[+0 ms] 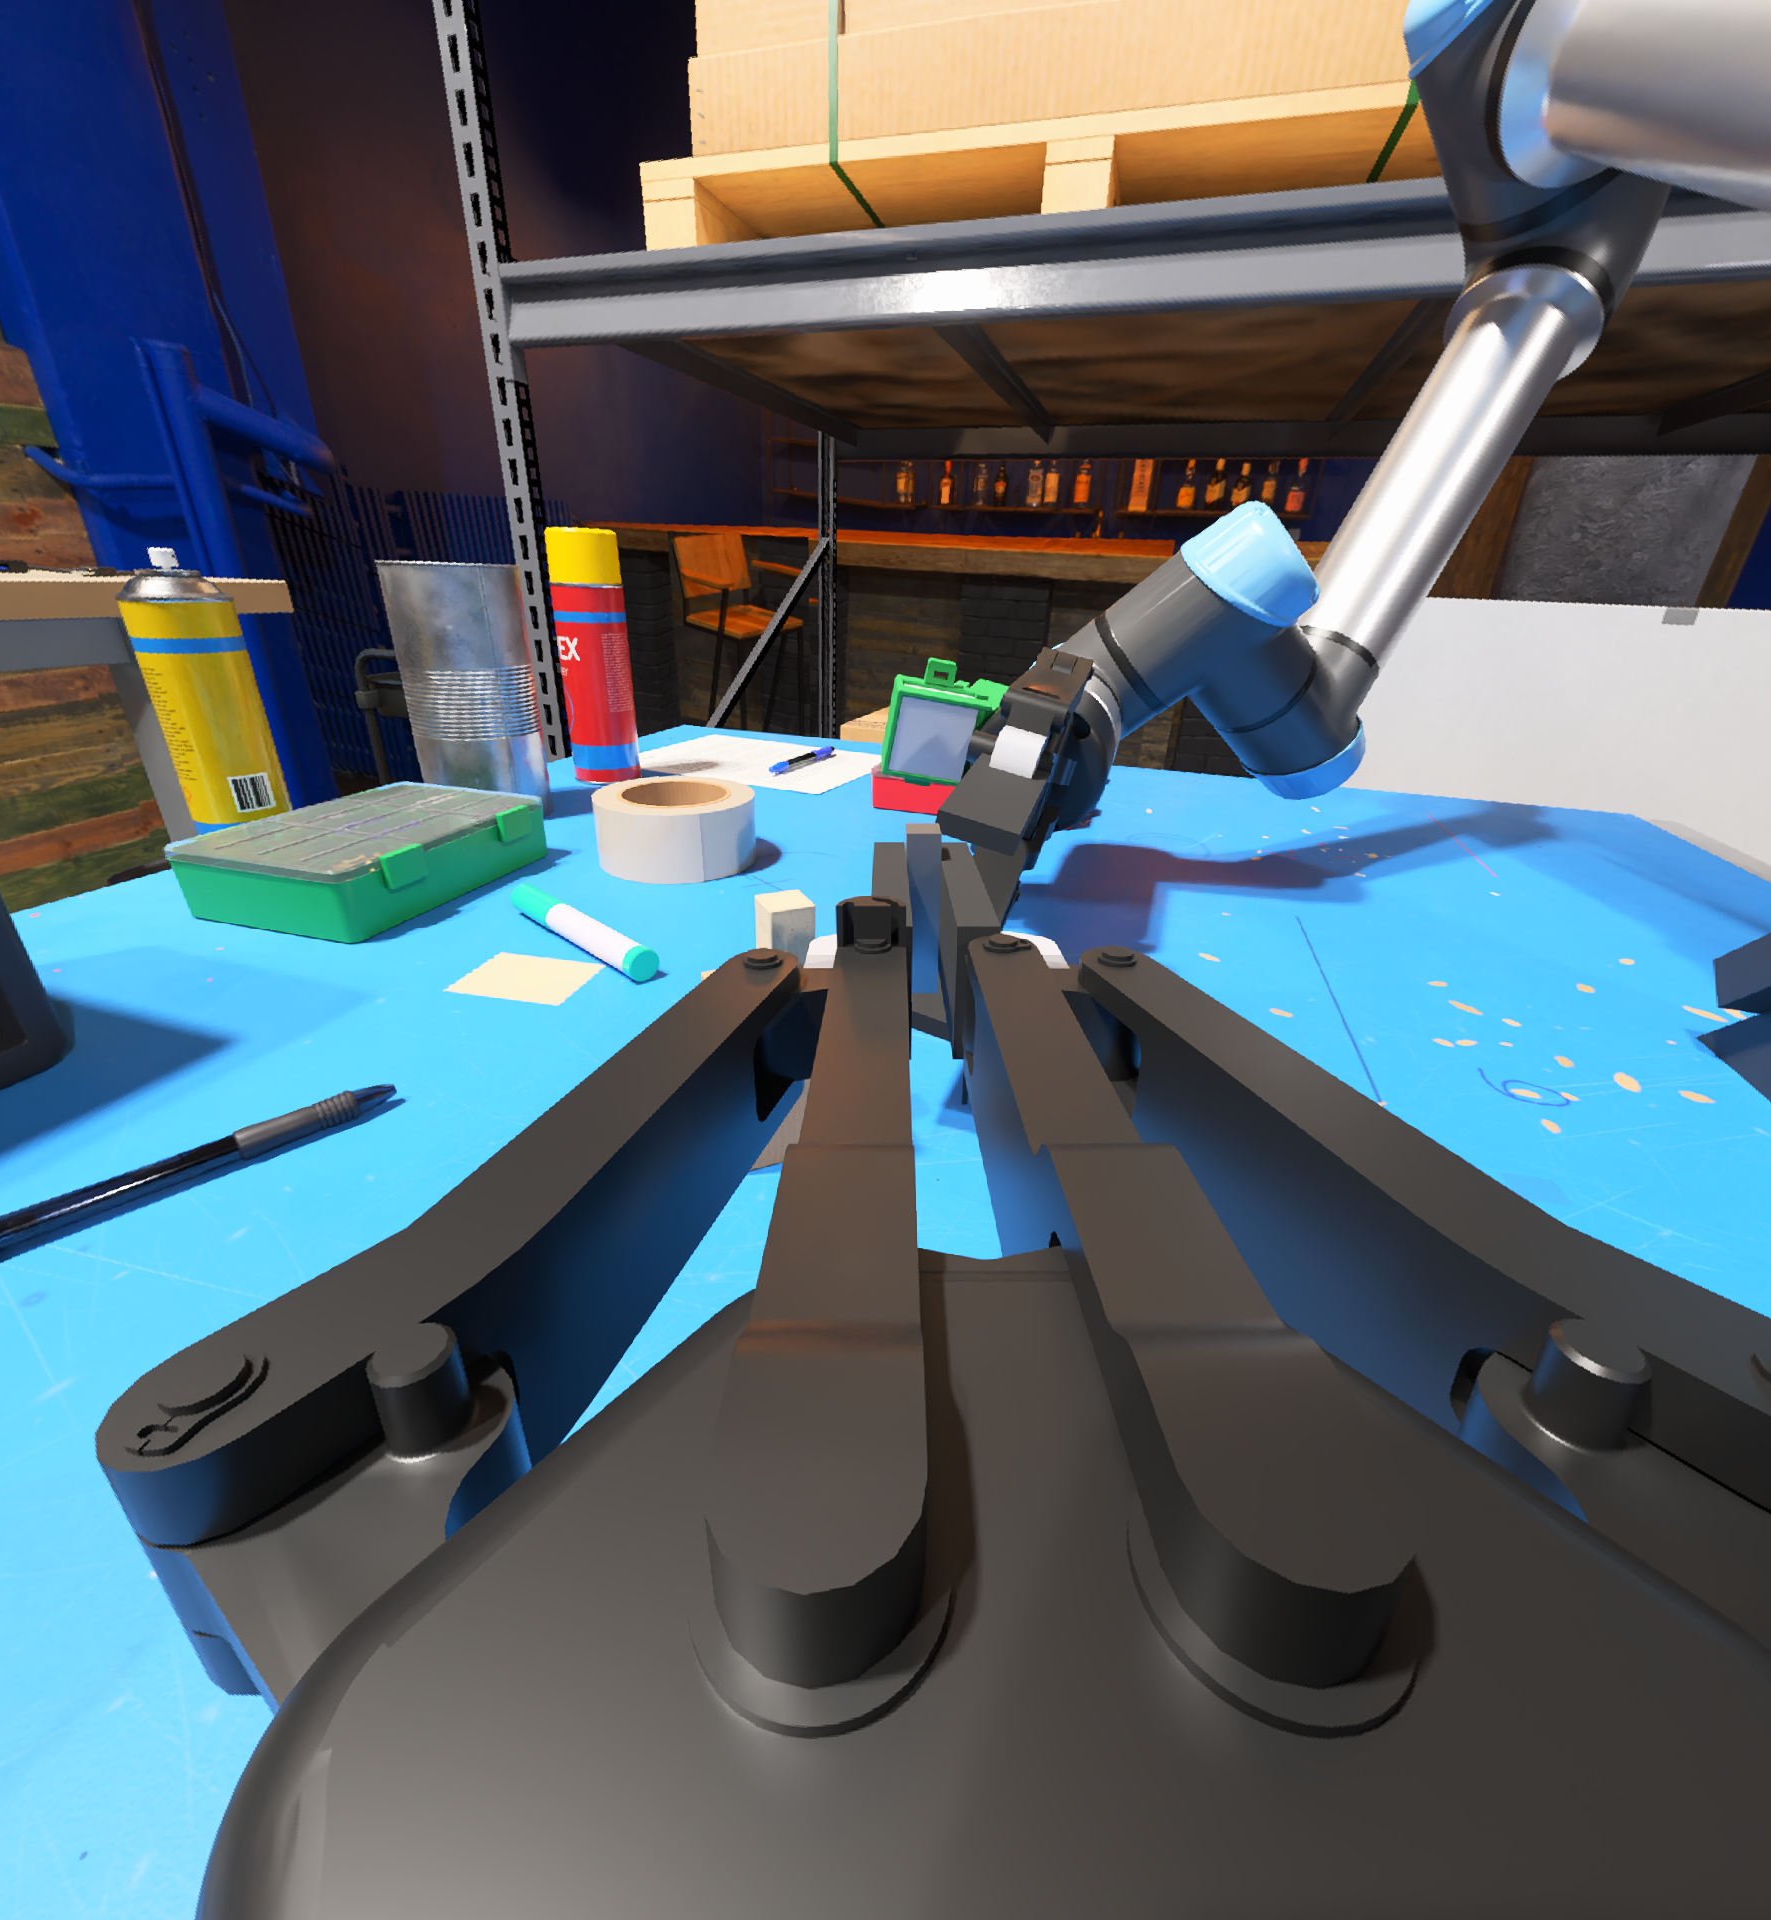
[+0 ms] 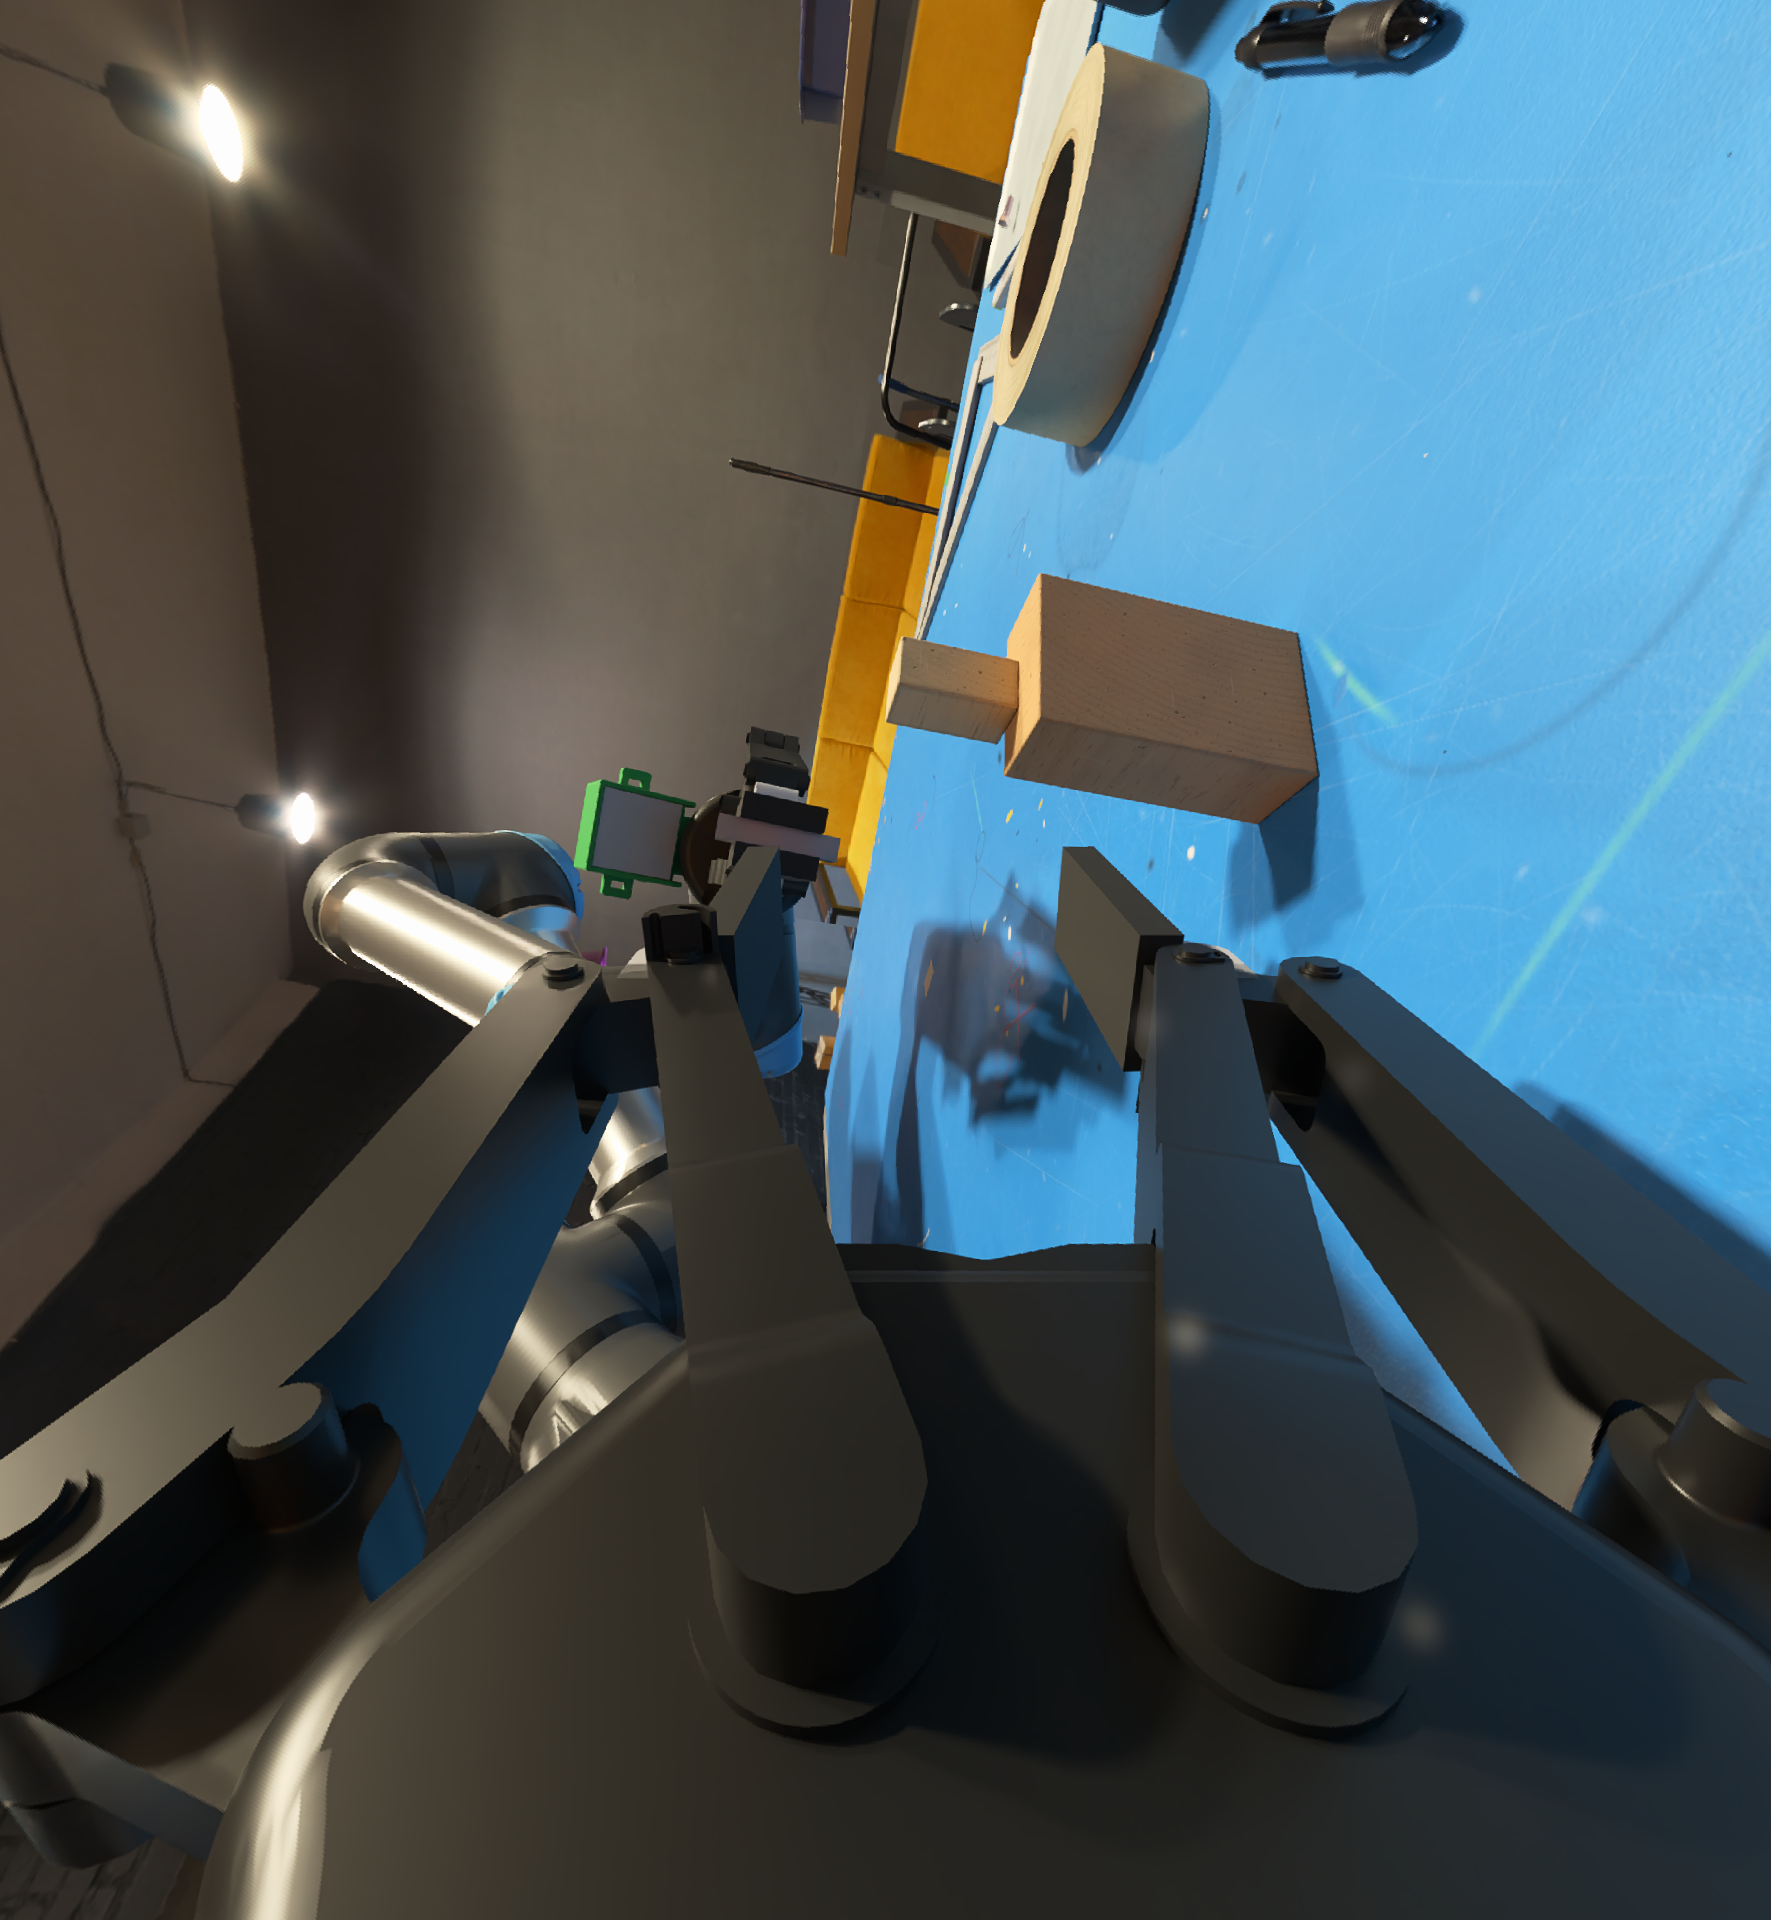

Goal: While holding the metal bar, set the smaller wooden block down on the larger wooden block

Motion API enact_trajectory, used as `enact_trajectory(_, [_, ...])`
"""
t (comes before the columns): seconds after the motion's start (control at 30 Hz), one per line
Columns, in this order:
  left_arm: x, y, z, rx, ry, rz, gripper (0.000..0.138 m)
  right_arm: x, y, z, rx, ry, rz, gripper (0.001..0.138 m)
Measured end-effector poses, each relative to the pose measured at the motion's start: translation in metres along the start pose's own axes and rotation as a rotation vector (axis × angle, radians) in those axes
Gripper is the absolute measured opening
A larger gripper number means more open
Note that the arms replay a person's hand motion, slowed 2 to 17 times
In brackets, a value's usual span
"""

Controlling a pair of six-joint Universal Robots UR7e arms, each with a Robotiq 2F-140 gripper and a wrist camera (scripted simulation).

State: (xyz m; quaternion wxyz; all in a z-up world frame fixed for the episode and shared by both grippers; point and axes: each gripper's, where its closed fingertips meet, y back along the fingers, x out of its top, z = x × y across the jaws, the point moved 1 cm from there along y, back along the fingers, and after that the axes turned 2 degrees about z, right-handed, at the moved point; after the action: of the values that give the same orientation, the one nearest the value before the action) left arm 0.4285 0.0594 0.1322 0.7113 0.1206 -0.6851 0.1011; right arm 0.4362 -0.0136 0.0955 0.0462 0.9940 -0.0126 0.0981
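The left gripper (image 1: 925, 883) clamps the upright metal bar (image 1: 925, 847) (long axis vertical); the right gripper (image 2: 922, 914) gapes, empty.

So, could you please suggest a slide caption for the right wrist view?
Open right gripper facing the smaller wooden block resting on the larger wooden block, tape roll beyond.

We saw the smaller wooden block (image 2: 952, 689) resting on the larger wooden block (image 2: 1161, 698), both pale. The larger stood on end on the blue worktop (image 2: 1483, 520). The metal bar (image 2: 779, 837) was grey and thin.
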Motion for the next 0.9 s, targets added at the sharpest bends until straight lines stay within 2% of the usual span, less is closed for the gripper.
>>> enact_trajectory(0.33, [0.0018, 0.0004, 0.0015, 0.0, -0.008, 0.006, 0.008, 0.0019, -0.0026, 0.0001, 0.015, -0.017, 0.003, 0.072])
enact_trajectory(0.9, [0.0052, 0.0006, 0.0033, 0.014, -0.02, 0.017, 0.008, 0.0028, -0.003, -0.002, 0.079, -0.053, 0.044, 0.069])
